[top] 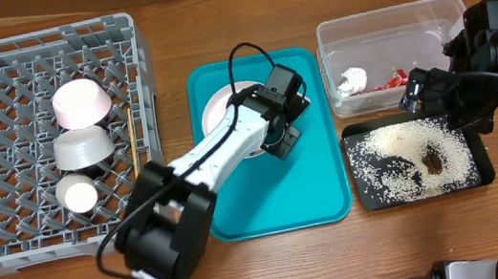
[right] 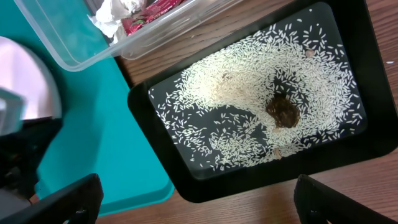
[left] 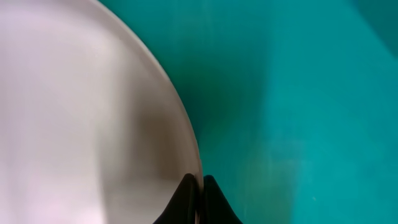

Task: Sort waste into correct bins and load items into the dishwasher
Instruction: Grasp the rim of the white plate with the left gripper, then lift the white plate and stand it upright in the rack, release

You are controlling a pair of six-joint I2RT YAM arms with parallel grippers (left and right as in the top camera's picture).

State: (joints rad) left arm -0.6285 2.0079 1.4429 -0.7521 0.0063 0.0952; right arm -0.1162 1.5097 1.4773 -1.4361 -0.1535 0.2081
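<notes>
So the round white plate lies flat on the flat teal serving tray, and the left arm covers most of it in the overhead. The left pincer is pinched narrow right on the plate's rim. The right pincer hangs spread wide over the shallow black rectangular tray. That tray's long axis runs roughly left-right on the tabletop, and it holds loose white rice and a brown food bit. The crumpled white napkin and the red-and-white wrapper sit in the clear rectangular plastic tub. The wrapper's print is too small to read.
</notes>
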